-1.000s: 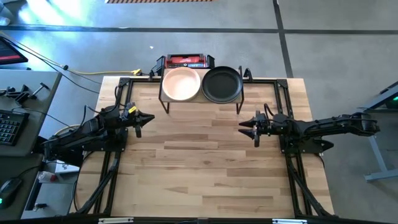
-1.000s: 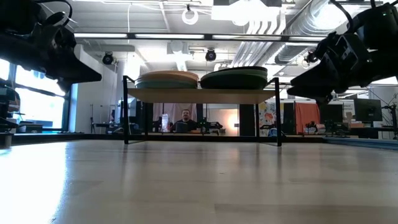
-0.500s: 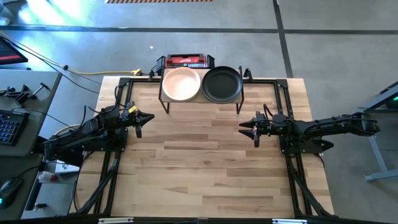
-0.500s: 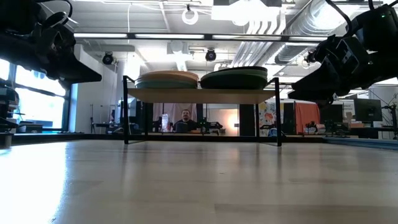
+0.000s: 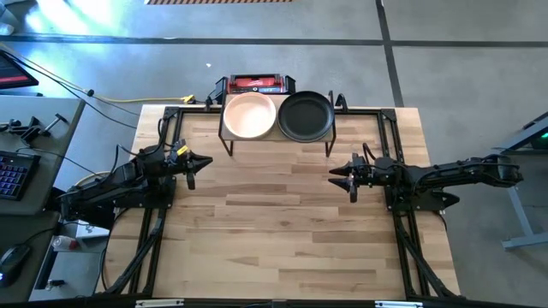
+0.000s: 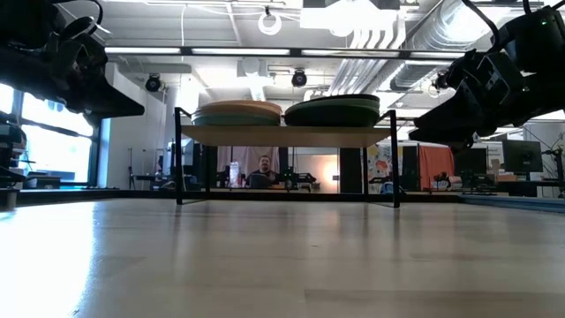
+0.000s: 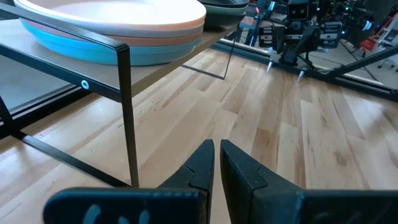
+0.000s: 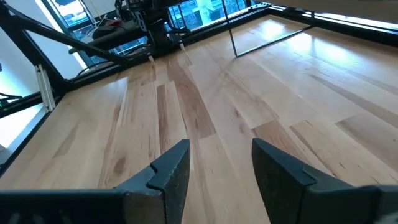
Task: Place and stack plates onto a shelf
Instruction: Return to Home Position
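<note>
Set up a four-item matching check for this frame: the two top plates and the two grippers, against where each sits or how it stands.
Things:
1. peach-pink top plate
2. black top plate
3. left gripper
4. right gripper

Place or state:
A. open, over bare table
B. on the shelf, left half in the high view
C. shut, beside a shelf leg
D. on the shelf, right half in the high view

Pairs: 1-B; 2-D; 3-C; 4-A

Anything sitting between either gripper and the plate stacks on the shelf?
Nothing visible. Only bare table lies between the left gripper, shut, the right gripper, open, and the shelf. The peach-topped stack and the black-topped stack sit side by side on it; no plates lie on the table.
</note>
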Motion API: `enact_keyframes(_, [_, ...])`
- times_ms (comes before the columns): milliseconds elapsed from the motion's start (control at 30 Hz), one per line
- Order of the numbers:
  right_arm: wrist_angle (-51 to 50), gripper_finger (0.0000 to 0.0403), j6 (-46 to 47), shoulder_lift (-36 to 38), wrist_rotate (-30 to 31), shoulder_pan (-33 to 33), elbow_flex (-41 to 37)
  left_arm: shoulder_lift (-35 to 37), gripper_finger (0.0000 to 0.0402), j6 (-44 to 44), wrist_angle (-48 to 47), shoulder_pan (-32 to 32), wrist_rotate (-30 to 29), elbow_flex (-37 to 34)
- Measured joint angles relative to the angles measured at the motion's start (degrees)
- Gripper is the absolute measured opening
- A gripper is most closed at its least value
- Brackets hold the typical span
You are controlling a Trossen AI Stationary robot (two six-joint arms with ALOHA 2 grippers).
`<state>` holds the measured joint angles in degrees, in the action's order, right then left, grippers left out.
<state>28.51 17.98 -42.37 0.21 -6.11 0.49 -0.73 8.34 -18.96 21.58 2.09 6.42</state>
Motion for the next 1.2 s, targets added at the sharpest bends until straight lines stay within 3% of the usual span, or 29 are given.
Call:
enact_keyframes(500, [-0.1,0.0158,0.0,1.5,0.0,0.0,0.0,0.0,0.0017,0.0,0.0,0.0,0.0,0.0])
enact_keyframes(1200, [-10.8,0.0158,0.0,29.4,0.0,0.0,0.0,0.5,0.0017,0.0,0.1,-13.9,0.0,0.0])
